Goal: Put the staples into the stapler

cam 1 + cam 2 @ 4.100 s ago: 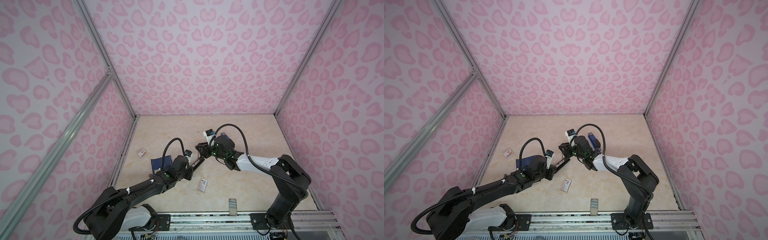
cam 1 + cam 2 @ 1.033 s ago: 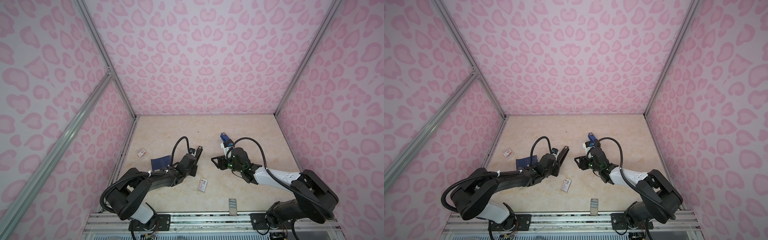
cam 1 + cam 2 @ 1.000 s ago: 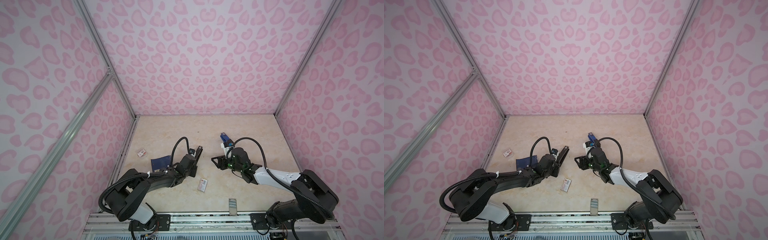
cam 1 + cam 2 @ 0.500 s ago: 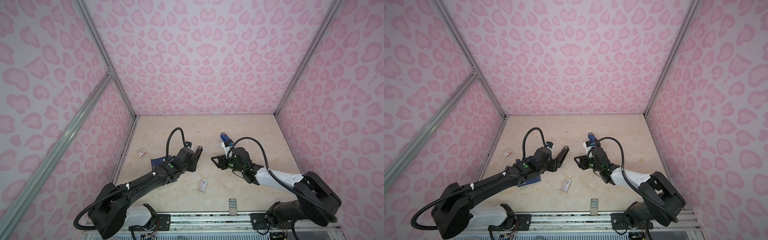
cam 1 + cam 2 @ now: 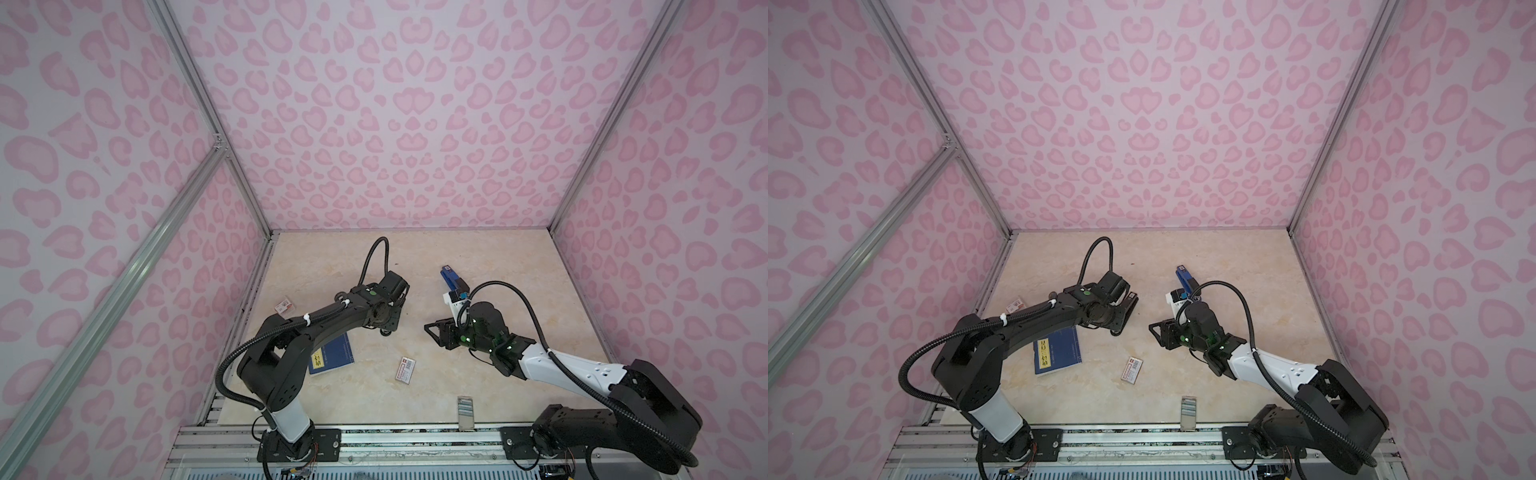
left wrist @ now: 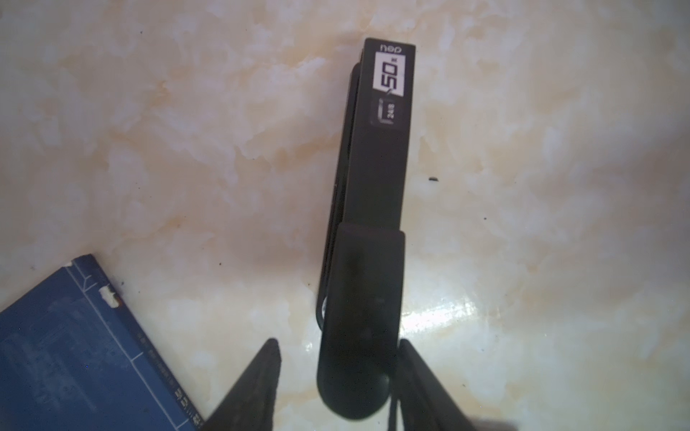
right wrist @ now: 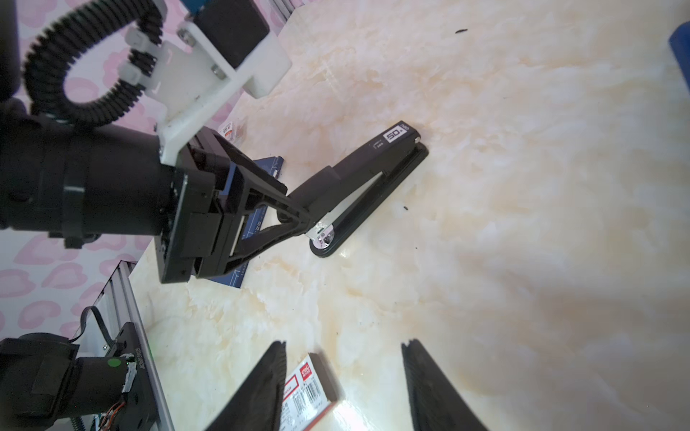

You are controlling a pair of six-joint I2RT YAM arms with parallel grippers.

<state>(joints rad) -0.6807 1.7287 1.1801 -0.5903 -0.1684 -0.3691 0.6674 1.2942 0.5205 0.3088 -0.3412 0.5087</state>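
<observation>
1. Beige marble-look tabletop [image 5: 519, 266] and pink heart-print walls [image 5: 395, 104], both top views: since a second ago the blue yellow-labelled notebook [image 5: 334, 355] has shifted toward the front edge and the left arm's elbow has risen; the right gripper [image 5: 432, 335] has moved slightly. The left gripper [image 5: 1116, 327] meets the front of the long matte black stapler [image 5: 1129, 308]. The staples [image 5: 465, 409], one flat silvery-grey rectangle of metal strips, lie at the front edge, well apart from both grippers. Two staplers, the other a blue plastic stapler [image 5: 451, 277]; two white-and-red cardboard boxes, mid-table [image 5: 406, 369] and near the left wall [image 5: 284, 306].
2. Left wrist: its fingers [image 6: 257, 388] stand spread either side of the black stapler's rounded front, tabletop showing beside one.
3. Right wrist: its fingers [image 7: 261, 388] stand spread and empty, one overlapping a barcoded box.
</observation>
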